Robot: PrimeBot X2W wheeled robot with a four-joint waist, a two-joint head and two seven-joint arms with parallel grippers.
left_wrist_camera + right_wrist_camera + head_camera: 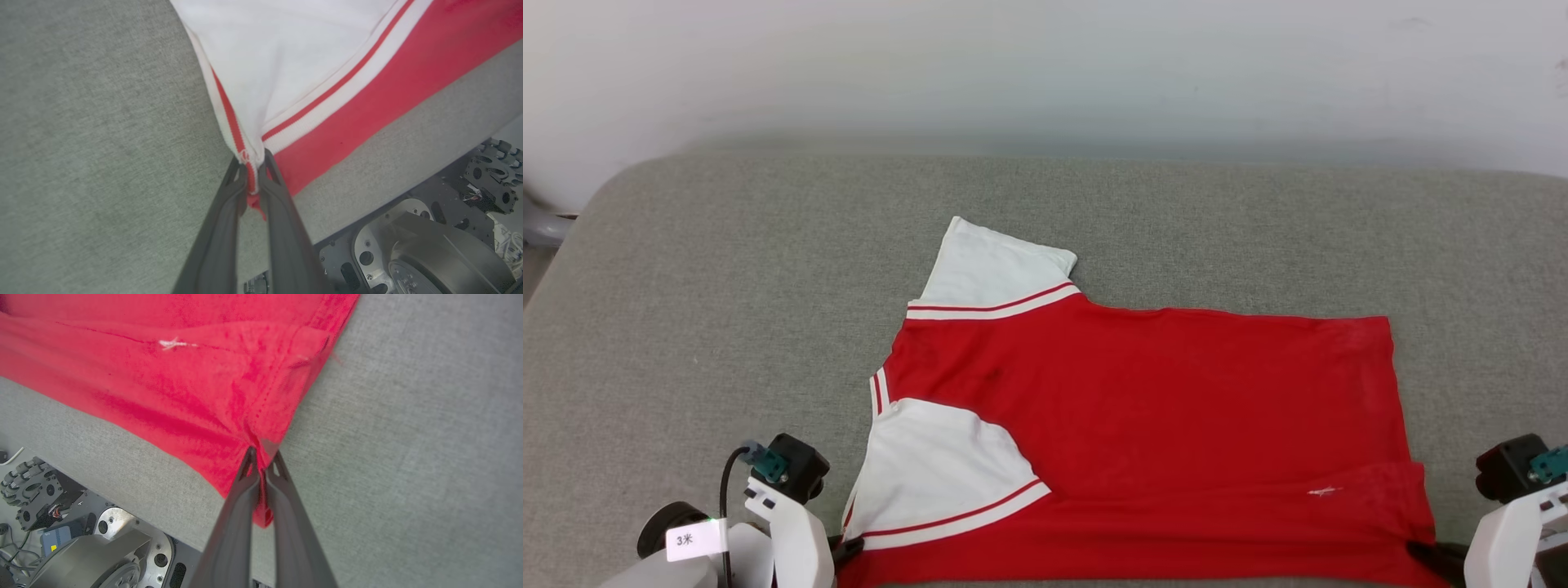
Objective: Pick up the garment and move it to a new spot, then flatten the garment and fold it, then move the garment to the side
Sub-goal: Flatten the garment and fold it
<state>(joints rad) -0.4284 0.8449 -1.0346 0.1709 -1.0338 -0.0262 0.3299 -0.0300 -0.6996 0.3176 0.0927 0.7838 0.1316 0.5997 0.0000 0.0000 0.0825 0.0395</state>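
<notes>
Red jersey T-shirt (1160, 408), spread on the grey upholstered surface (727, 286): light, limp cloth that will likely sag between holds, so you pinch its near corners, left gripper (253, 171) clamped at the striped sleeve, right gripper (261, 457) clamped on the red hem.

Jersey T-shirt (1160, 408): body solid red. Short sleeves (992, 265): plain white. Band where sleeve meets body (996, 307): white with a single thin red stripe, the same on both sleeves. Neck trim (879, 392): red and white stripes. One small white mark (1325, 491) on the red, toward the bench's front edge. Upholstered bench (727, 286): uniform mottled grey weave. Left gripper (253, 167) and right gripper (261, 455): dark grey fingers. Forearm housings (796, 531): white. Teal connector (770, 465) on a black block. Wall (1045, 73): plain off-white.
</notes>
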